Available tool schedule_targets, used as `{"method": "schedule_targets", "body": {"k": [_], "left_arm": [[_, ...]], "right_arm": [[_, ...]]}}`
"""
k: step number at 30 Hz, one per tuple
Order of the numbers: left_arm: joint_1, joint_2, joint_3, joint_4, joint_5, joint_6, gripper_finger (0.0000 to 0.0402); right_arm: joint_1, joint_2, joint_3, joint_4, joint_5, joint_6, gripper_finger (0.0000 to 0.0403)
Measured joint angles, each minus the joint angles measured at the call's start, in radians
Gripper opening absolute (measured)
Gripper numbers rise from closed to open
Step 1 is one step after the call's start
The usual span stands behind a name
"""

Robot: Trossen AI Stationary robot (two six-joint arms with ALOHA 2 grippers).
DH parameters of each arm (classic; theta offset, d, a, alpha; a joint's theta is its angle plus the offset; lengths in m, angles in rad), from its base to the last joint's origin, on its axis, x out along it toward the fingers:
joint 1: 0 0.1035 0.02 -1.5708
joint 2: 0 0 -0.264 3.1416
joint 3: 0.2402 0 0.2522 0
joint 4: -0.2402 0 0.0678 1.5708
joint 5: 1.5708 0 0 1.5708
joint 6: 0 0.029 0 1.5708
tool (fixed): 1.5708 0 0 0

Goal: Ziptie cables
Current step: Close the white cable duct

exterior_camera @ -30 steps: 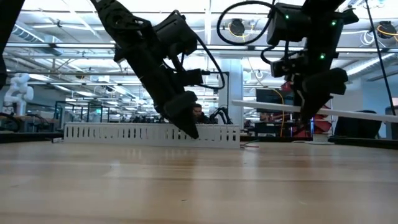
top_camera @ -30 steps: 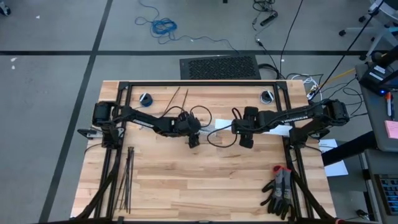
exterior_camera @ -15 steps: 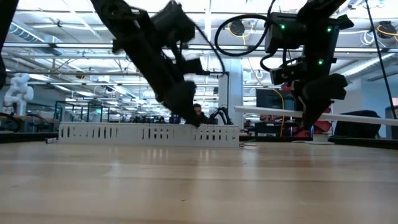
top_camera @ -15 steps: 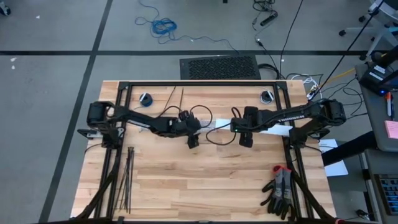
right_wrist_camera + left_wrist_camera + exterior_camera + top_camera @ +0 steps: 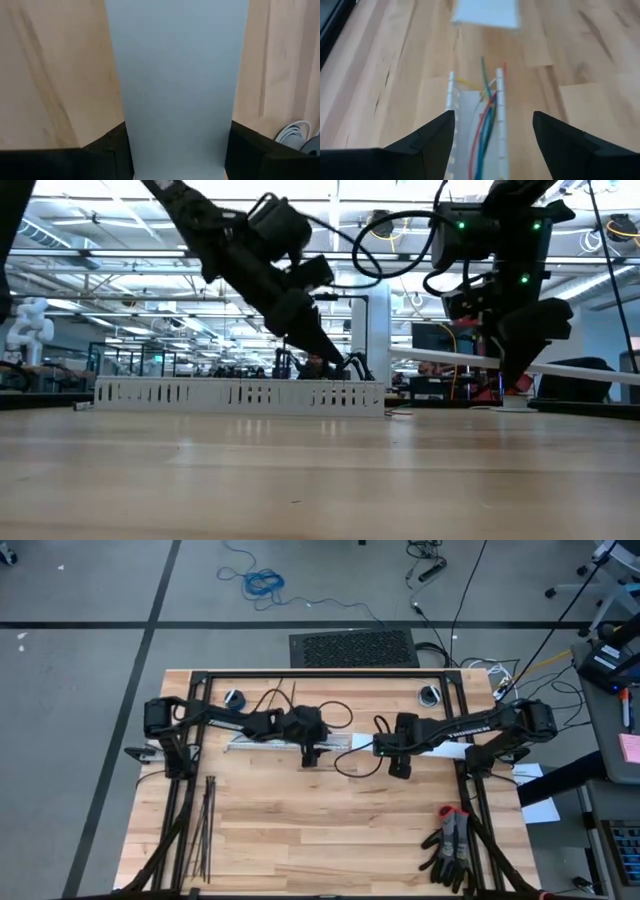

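The cables are thin red, green, blue and yellow wires lying lengthwise inside a white slotted channel that rests flat on the table's far middle. My left gripper hovers open just above the channel's end, one finger to each side, touching nothing. My right gripper to its right is shut on a flat white strip. The zipties, thin black strips, lie in a bunch near the table's near left corner. My right gripper pinches the flat white strip across its width, one finger on each long edge, coming from above. The strip is lifted clear of the table, nearly level, and its free length runs out toward the table's right.
Black and red gloves lie near the near right corner. Two small rolls sit by the far frame rail. Bare wood fills the near middle of the table.
My left gripper has risen off the channel and drawn back toward the far edge, uncovering the channel in the high view. The channel has slid slightly toward the table's left. My right gripper, with the strip, has barely moved.
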State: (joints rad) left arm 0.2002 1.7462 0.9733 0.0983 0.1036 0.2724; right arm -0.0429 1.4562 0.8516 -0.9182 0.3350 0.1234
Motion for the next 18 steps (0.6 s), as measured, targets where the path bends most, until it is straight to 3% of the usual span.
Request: {"method": "schedule_targets", "body": {"k": [8,13,18], "left_arm": [[0.045,0.034,0.000,0.036,0.107,0.025,0.0302],[0.056,0.034,0.000,0.075,0.108,0.024,0.0344],[0.067,0.049,0.000,0.129,0.104,0.017,0.0358]], "right_arm": [[0.012,-0.010,0.000,0.009,-0.042,-0.012,0.0215],[0.012,-0.011,0.000,0.031,-0.049,-0.011,0.0215],[0.012,-0.011,0.000,0.040,-0.049,-0.010,0.0215]]}}
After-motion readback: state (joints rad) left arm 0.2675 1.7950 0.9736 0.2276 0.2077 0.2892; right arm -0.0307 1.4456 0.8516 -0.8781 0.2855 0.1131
